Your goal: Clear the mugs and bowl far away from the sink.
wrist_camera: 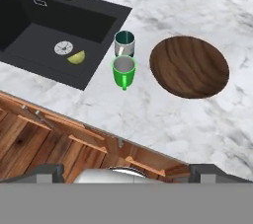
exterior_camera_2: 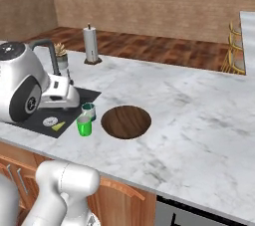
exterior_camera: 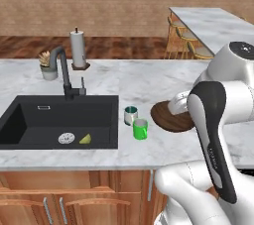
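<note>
1. At far left, the black sink (exterior_camera: pixel 59 120) sits sunk in the marble counter (exterior_camera_2: pixel 199 115), a faucet (exterior_camera: pixel 62 70) at its back rim and a small yellow wedge (wrist_camera: pixel 76 57) lying beside the silver drain (wrist_camera: pixel 63 48).

2. Just right of the sink's edge stand two mugs, touching or nearly so: a silver-sided one with a teal inside (wrist_camera: pixel 124 43), and the bright green mug (wrist_camera: pixel 123 71) nearer the counter's front edge.

3. Right of the mugs, apart from them, the wide dark wooden bowl (wrist_camera: pixel 189 66) rests flat on the marble (nothing has been carried away from the sink yet, by the look of it).

4. The risk from here, as a judgement: the mugs stand so close together that fingers coming down on one could knock the other over, and a nudge to the left would send it into the basin. The shallow bowl offers little rim to pinch and could slip or slide rather than lift.

5. The gripper (wrist_camera: pixel 126 172) hangs high above the counter's front edge, well clear of every item; its fingertips (wrist_camera: pixel 47 172) stand spread to their widest, holding and touching nothing.
</note>
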Available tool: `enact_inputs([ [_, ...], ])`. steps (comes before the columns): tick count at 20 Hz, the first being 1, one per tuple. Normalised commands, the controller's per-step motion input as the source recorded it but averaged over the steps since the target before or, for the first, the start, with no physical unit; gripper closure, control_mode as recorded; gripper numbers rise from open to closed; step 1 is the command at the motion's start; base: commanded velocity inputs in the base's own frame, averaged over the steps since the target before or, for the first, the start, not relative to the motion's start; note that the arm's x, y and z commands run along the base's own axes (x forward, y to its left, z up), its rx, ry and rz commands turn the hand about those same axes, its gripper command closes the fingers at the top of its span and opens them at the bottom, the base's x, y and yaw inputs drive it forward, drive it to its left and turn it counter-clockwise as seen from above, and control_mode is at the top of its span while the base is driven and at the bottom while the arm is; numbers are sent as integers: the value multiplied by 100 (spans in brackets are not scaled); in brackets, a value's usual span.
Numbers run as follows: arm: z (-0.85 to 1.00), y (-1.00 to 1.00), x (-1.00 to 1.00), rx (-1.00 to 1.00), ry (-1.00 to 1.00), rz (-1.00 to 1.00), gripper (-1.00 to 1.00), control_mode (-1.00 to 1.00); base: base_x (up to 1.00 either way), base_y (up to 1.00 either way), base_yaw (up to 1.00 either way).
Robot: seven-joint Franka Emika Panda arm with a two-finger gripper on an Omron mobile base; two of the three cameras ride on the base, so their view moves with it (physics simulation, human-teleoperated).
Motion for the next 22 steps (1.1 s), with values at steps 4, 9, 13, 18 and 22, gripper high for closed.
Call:
enact_inputs([
  [4,-25,11,3,0,0,-18,-100,-100,0,0,0],
  [9,-36,8,2,-1,0,-4,-100,-100,0,0,0],
  [13,-34,0,3,0,0,0,-100,-100,0,0,0],
  [18,-25,0,13,2,7,0,-100,-100,0,0,0],
  [22,-26,0,21,3,8,0,-100,-100,0,0,0],
])
